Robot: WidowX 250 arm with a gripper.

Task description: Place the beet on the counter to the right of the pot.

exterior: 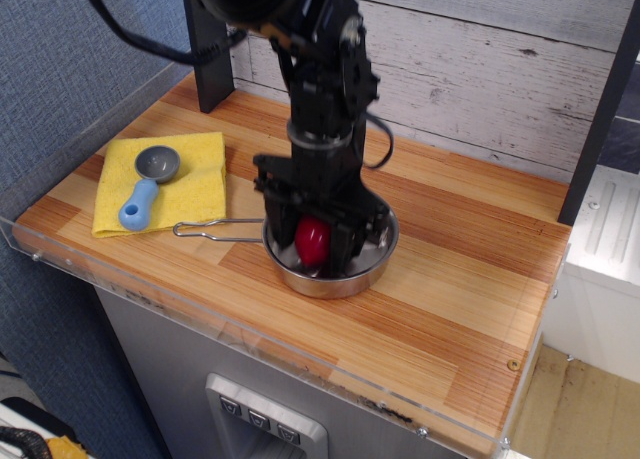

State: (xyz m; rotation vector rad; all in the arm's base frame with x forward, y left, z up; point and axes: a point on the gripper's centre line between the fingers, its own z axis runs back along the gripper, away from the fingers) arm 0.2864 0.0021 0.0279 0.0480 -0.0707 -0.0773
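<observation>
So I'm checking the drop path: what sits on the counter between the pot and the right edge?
Nothing: in the only view, the counter runs bare from the pot to its right edge. The beet is over the pot, between the gripper jaws.
</observation>
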